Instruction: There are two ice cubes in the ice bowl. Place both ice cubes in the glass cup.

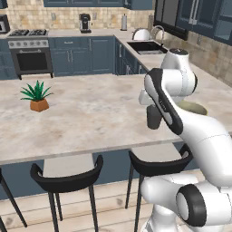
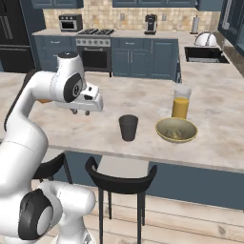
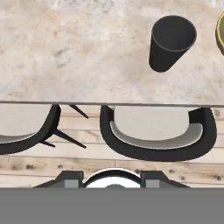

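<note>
The ice bowl [image 2: 176,129], wide, shallow and olive-tan, sits near the front edge of the island counter; the arm partly hides the bowl [image 1: 194,108] in the left base view, and only the rim of the bowl [image 3: 220,30] shows at the right edge of the hand view. I cannot make out the ice cubes inside it. A dark grey tumbler cup [image 2: 128,127] [image 1: 154,118] [image 3: 171,41] stands upright just left of the bowl. My gripper [image 2: 80,112] [image 3: 111,179] hangs open and empty above the counter's front edge, well left of the cup.
A tall glass of orange juice [image 2: 181,102] stands right behind the bowl. Black bar stools [image 2: 121,178] [image 3: 157,135] are tucked under the counter's front edge. A potted plant [image 1: 37,96] is far left on the counter. A sink [image 2: 205,53] lies at the back right.
</note>
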Tool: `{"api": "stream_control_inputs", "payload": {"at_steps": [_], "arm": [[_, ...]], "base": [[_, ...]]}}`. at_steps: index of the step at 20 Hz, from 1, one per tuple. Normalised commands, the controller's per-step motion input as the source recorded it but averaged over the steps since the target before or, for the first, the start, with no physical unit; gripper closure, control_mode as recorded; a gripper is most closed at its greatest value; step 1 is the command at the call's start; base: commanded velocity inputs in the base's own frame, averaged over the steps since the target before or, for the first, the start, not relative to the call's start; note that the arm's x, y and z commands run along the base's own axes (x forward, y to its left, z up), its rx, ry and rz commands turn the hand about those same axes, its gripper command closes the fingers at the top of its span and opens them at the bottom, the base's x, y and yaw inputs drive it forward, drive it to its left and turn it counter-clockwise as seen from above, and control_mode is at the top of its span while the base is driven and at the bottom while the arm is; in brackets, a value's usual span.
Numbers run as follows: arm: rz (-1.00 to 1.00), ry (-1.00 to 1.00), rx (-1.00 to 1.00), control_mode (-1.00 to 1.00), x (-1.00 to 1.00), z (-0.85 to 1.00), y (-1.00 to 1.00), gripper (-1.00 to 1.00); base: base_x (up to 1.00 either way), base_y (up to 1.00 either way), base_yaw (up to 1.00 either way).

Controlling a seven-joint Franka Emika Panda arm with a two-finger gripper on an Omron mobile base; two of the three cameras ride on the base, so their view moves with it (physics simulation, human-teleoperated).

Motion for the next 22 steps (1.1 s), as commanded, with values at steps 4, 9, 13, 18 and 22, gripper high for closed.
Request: {"api": "stream_control_inputs", "payload": {"at_steps": [4,9,13,18,22], "arm": [[0.0,-0.01,0.0,-1.0,-0.26,0.0,-0.1,-1.0],[0.0,-0.07,0.0,-1.0,-0.99,0.0,-0.51,-1.0],[-0.04,-0.01,0.0,-1.0,-0.97,0.0,-0.75,-1.0],[-0.1,0.0,0.0,-1.0,-0.75,-0.01,-0.82,-1.0],[-0.06,0.0,0.04,-1.0,-0.52,0.0,-0.78,-1.0]], "base": [[0.0,0.0,0.0],[0.0,0.0,0.0],[0.0,0.0,0.0],[0.0,0.0,0.0],[0.0,0.0,0.0]]}}
